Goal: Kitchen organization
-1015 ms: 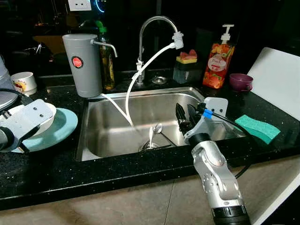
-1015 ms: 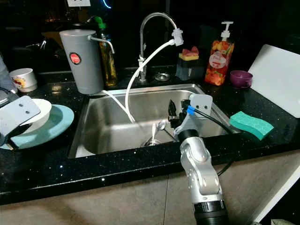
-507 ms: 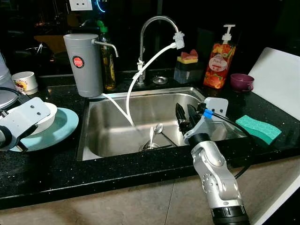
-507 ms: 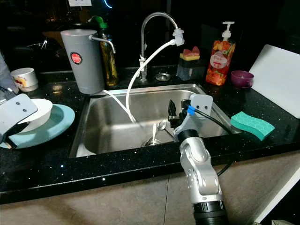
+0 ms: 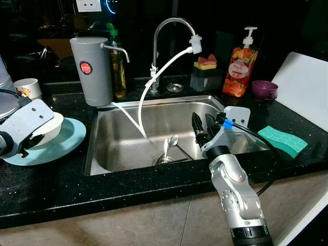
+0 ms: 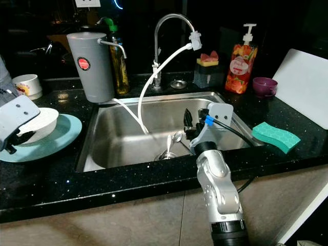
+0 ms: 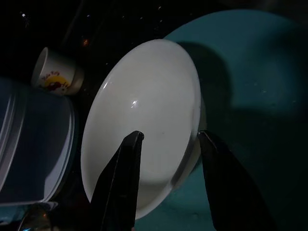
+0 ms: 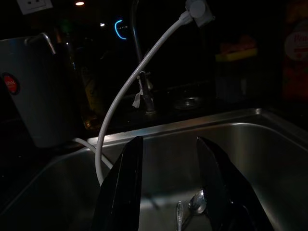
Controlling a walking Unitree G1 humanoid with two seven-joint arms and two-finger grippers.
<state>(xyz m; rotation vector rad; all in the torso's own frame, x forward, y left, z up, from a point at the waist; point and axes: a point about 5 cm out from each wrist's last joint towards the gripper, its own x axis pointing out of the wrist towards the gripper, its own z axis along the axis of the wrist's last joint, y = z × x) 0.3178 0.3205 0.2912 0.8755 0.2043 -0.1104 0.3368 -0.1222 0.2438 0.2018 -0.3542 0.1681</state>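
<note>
A white bowl (image 7: pixel 144 120) sits on a teal plate (image 5: pixel 69 137) on the black counter, left of the sink. My left gripper (image 7: pixel 171 137) is open just above the bowl. One finger is over the bowl's inside and the other is outside its rim, over the plate. A metal spoon (image 5: pixel 168 146) stands in the drain of the steel sink (image 5: pixel 128 154). My right gripper (image 5: pixel 202 119) hangs open over the sink's front right part, a little right of the spoon, with nothing between its fingers.
A grey canister (image 5: pixel 91 69), an oil bottle (image 5: pixel 118 66), the tap (image 5: pixel 169 23) with a white hose, a soap bottle (image 5: pixel 238 66) and a purple cup (image 5: pixel 264 89) line the back. A green sponge (image 5: pixel 283 141) and white board (image 5: pixel 305 87) lie right. A small cup (image 5: pixel 25 88) stands far left.
My left gripper has shifted slightly back and to the left over the bowl. The right arm and the spoon have not moved.
</note>
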